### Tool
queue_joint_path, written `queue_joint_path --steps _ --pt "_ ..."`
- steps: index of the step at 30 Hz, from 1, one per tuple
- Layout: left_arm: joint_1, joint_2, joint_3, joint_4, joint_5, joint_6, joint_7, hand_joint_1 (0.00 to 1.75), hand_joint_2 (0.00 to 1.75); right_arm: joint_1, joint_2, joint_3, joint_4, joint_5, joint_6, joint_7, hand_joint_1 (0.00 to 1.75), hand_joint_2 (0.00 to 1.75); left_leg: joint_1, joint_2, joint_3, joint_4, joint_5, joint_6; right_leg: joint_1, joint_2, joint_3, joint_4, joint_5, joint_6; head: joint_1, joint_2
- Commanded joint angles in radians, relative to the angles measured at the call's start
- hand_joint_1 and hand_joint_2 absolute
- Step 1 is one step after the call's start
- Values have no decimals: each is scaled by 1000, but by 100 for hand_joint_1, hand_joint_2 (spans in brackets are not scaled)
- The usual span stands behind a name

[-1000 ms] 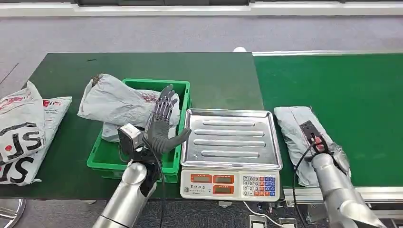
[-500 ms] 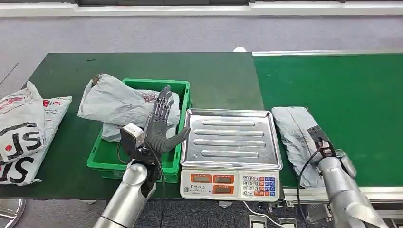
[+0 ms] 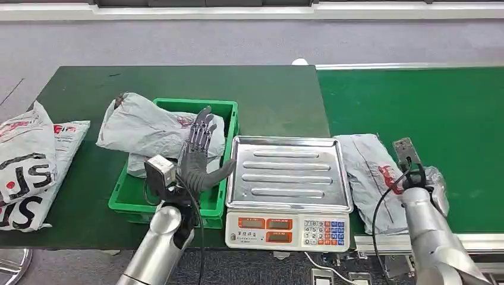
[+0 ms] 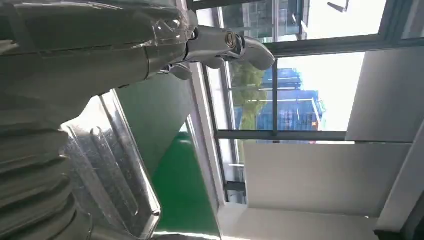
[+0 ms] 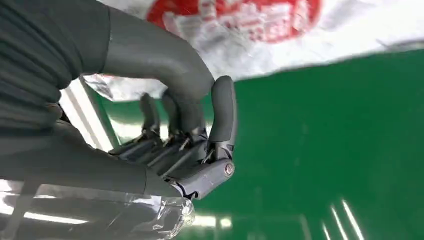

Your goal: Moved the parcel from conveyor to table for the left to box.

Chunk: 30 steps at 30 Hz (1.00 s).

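The grey parcel (image 3: 368, 172) with a red mark lies flat on the green conveyor (image 3: 434, 101), close beside the scale. My right hand (image 3: 419, 181) is at the parcel's right edge. The right wrist view has the right hand (image 5: 190, 145) with fingers curled toward the thumb and nothing between them, green belt beneath and the parcel (image 5: 280, 30) just beyond. My left hand (image 3: 199, 157) is raised with fingers spread over the right rim of the green box (image 3: 126, 193), holding nothing. Its fingers (image 4: 225, 42) stretch out in the left wrist view.
A steel-topped scale (image 3: 288, 175) stands between box and conveyor. A crumpled grey bag (image 3: 148, 130) lies across the box's left side. White SF bags (image 3: 30, 166) sit at the table's left edge. The dark green table (image 3: 178, 80) extends behind.
My right hand has moved right and further back along the belt. The parcel has slid toward the scale, and its red mark now shows. The left hand has barely moved.
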Motion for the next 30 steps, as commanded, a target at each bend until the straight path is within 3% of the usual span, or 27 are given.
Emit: queue_joint_path --steps 1,2,5,17,28,30 --pt "-14 14 47 36 4 -2 5 0 175 -42 50 -62 -18 1 -66 -60 10 175 0 5 3 -1 -1 0 0 4 2 -1 1 -1 0 0" --pt "-11 14 48 33 3 -2 3 0 175 -46 59 -47 -20 4 -80 -122 0 175 0 5 2 -1 -1 0 0 4 1 -1 1 -1 0 0" --pt "-41 15 40 81 -1 -19 -6 0 175 -46 61 10 6 36 128 -95 0 175 0 4 1 -1 -1 0 0 3 1 -1 1 -1 0 0" --pt "-87 -12 43 166 -24 -15 -14 0 175 -5 85 130 22 87 323 -49 0 175 0 2 2 -1 0 0 0 1 1 -1 0 -1 0 0" --pt "-88 -13 43 167 -24 -15 -14 0 175 -3 86 131 22 88 322 -48 0 175 0 3 3 -1 0 0 1 2 2 -1 0 -1 0 0" --pt "-88 -16 42 170 -29 -13 -11 0 175 2 82 150 26 72 363 -51 0 175 1 3 3 -1 0 0 1 2 3 -2 0 -1 0 0"
